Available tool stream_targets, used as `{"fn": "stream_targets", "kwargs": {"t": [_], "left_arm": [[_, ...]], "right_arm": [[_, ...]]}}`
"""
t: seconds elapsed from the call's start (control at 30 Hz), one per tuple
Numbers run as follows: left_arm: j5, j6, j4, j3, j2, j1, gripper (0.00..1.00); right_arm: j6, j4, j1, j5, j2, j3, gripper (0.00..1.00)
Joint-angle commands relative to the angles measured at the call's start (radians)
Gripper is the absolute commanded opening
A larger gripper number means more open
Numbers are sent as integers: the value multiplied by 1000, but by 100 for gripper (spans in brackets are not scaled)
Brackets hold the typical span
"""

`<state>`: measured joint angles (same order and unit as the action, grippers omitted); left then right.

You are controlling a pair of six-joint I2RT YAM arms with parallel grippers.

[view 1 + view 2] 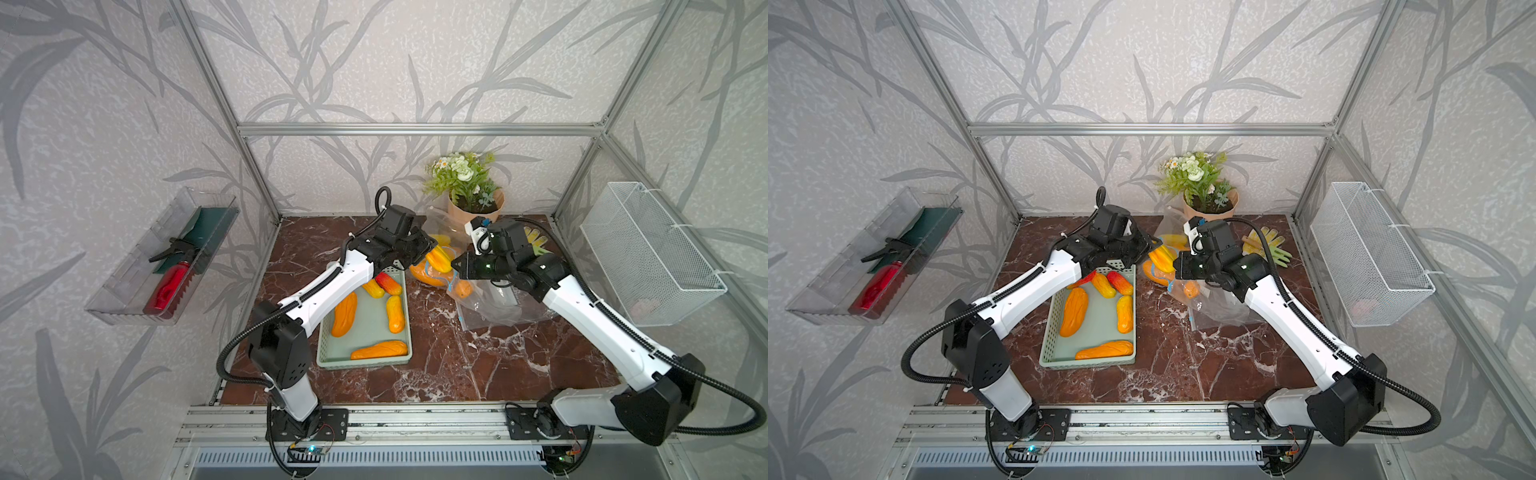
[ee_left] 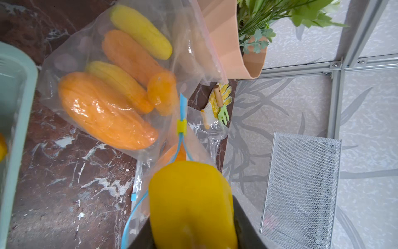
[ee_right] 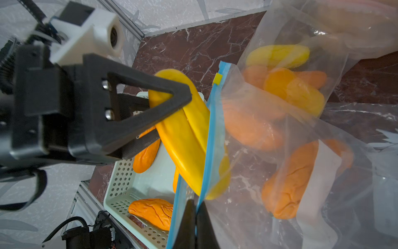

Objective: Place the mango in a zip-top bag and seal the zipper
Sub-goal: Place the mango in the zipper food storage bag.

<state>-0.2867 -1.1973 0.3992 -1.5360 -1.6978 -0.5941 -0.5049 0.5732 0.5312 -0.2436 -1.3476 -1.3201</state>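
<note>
- The left fingers (image 3: 181, 96) stand part-way apart and are clamped across the width of a yellow mango (image 3: 185, 138), one finger on each side of it.
- The right fingers (image 3: 189, 224) are pressed fully together, pinching the edge of the light-blue zipper (image 3: 212, 133) at the bag's mouth.
- The mango hangs tilted in the air above the bench, right at the mouth. Its lower end shows through the plastic just past the blue strip.
- The two halves of the zipper are parted on the right fingers' side of the yellow slider (image 2: 181, 127) and joined beyond it.
- The zip-top bag (image 3: 247, 172) lies crumpled on the bench between the two arms, with several orange mangoes (image 2: 103, 110) and paler yellow ones in another plastic bag beside it.
- Just beside the bag, on the left arm's side, sits a mint-green perforated basket (image 1: 324, 353) with more mangoes lying in it.
- The bench (image 1: 457, 365) is dark red marble with white veins.
- At the back stands a flower pot (image 1: 473, 212), touching the plastic in front of it. A yellow-dotted glove (image 2: 224, 94) with a small green fork on it lies near the pot.
- A white wire basket (image 1: 648, 257) hangs on the wall on the right arm's side.
</note>
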Motion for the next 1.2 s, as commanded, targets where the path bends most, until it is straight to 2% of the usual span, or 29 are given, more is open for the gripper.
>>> {"fn": "stream_targets", "kwargs": {"t": [0.0,0.17,0.23,0.37,0.53,0.57,0.7,0.8,1.0,1.17], "left_arm": [[12,-8,-23,29,42,-2,14],[-66,-3,38,-21,-26,-14,15],[-100,4,61,-45,-53,-26,17],[-183,2,120,-82,-99,-36,40],[-191,-27,169,-78,-66,-32,67],[-192,-45,166,-79,-56,-30,69],[-191,-108,163,-107,-14,-19,70],[-143,-125,224,-134,33,12,69],[14,-205,462,-73,155,211,65],[106,-389,252,144,211,358,65]], "right_arm": [[-38,-33,4,-6,-2,-25,0],[-41,-40,4,-13,-14,-31,0],[-41,-42,4,-14,-19,-36,0],[-33,-40,4,-7,-25,-44,0],[-29,-40,4,-2,-24,-43,0],[-29,-41,4,-3,-24,-41,0],[-28,-44,4,0,-21,-34,0],[-15,-40,4,7,-18,-37,0],[7,-40,4,6,-14,-31,0],[9,-52,6,-13,-17,-19,0]]}}
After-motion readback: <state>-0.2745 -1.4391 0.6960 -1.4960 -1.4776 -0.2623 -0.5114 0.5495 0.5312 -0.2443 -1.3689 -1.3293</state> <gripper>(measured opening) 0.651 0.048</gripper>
